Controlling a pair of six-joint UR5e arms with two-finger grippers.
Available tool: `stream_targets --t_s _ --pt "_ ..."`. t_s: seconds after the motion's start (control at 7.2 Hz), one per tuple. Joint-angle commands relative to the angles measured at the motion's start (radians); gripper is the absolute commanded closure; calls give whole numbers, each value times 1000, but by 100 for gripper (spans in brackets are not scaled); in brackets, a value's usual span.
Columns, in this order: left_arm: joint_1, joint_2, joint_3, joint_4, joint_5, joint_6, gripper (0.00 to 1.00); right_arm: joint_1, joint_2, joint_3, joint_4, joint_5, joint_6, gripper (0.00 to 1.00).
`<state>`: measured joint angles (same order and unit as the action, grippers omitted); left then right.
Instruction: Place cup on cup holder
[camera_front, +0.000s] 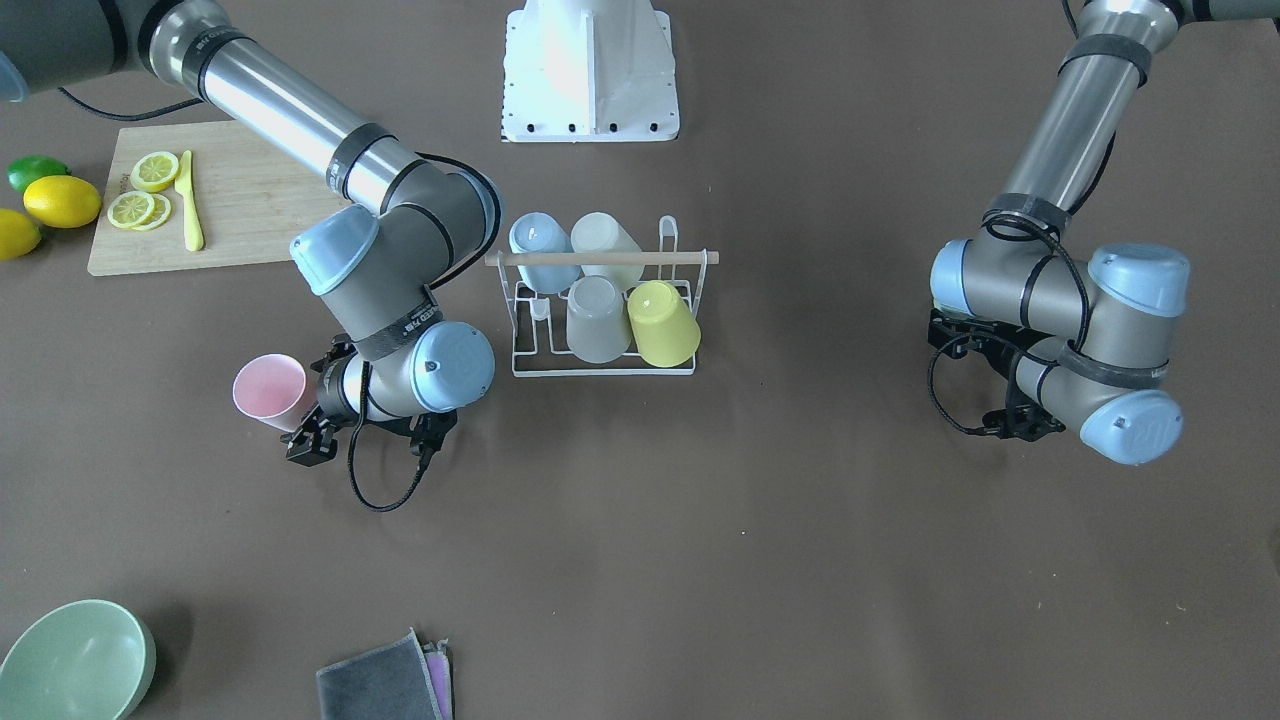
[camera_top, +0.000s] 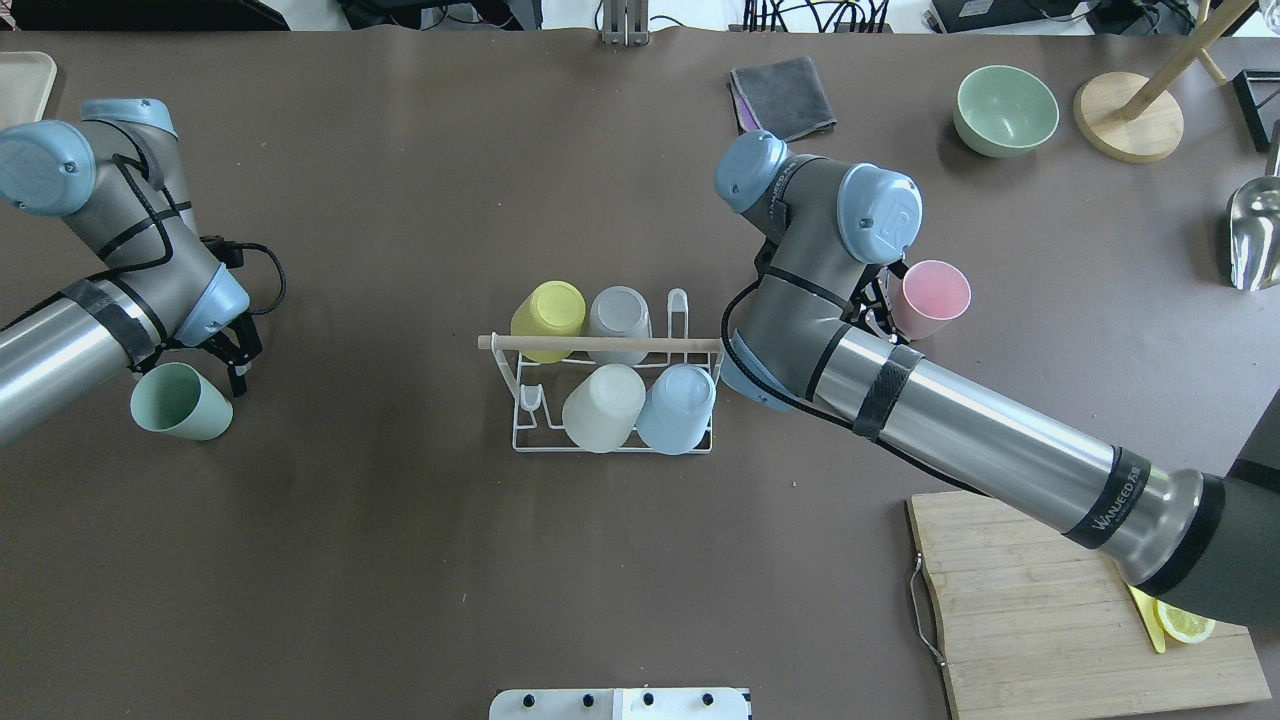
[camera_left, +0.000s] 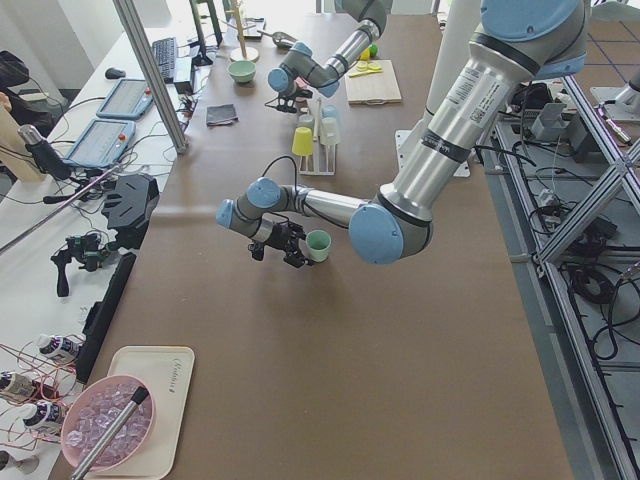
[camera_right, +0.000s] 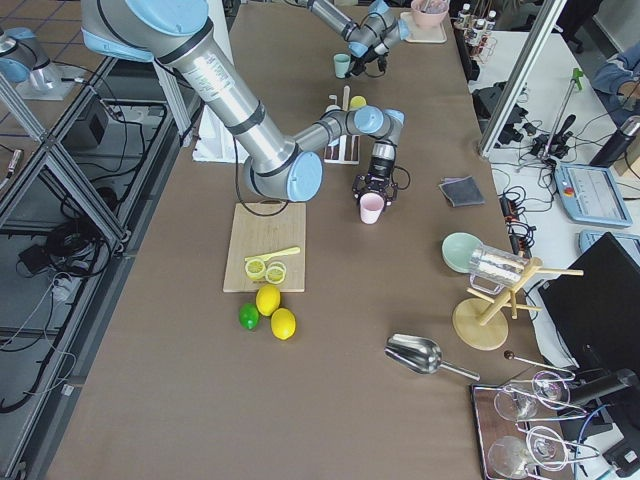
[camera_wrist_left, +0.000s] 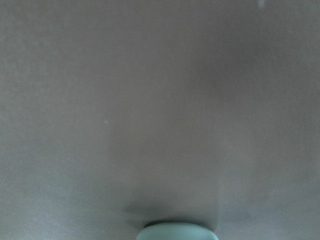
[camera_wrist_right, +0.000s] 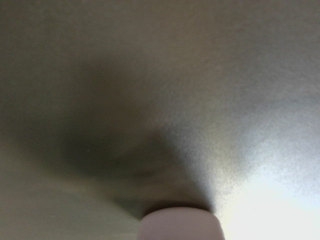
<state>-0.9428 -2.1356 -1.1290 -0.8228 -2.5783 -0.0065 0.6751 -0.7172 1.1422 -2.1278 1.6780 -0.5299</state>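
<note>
The white wire cup holder (camera_top: 520, 440) with a wooden bar stands mid-table and carries a yellow, a grey, a cream and a blue cup; it also shows in the front view (camera_front: 600, 370). My right gripper (camera_front: 305, 432) is open around a pink cup (camera_front: 268, 390), to the holder's right in the overhead view (camera_top: 932, 297). My left gripper (camera_top: 238, 366) is open beside a pale green cup (camera_top: 178, 402), far left of the holder. Each wrist view shows only a sliver of its cup, green (camera_wrist_left: 177, 233) and pink (camera_wrist_right: 180, 225), over bare table.
A cutting board (camera_front: 230, 200) with lemon slices and a yellow knife, lemons and a lime (camera_front: 60, 200) lie beside my right arm. A green bowl (camera_top: 1005, 110), a grey cloth (camera_top: 785, 92), a wooden stand (camera_top: 1130, 115) and a metal scoop (camera_top: 1255, 235) sit far right.
</note>
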Motion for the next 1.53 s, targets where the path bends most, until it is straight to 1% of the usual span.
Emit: stream_targets --t_s 0.0,0.69,0.97,1.25,1.39 --pt "1 3 0 27 0 26 2 -2 -4 1 -1 -24 -19 0" --pt "-1 3 -2 51 -20 33 2 -3 -24 5 2 -26 -38 0" --pt "1 8 -2 88 -32 86 2 -3 -31 10 2 -26 -39 1" --pt "1 13 -2 90 -33 94 3 0 -33 11 3 -26 -39 0" --pt "1 14 -2 90 -36 94 40 0 -33 11 3 -27 -41 0"
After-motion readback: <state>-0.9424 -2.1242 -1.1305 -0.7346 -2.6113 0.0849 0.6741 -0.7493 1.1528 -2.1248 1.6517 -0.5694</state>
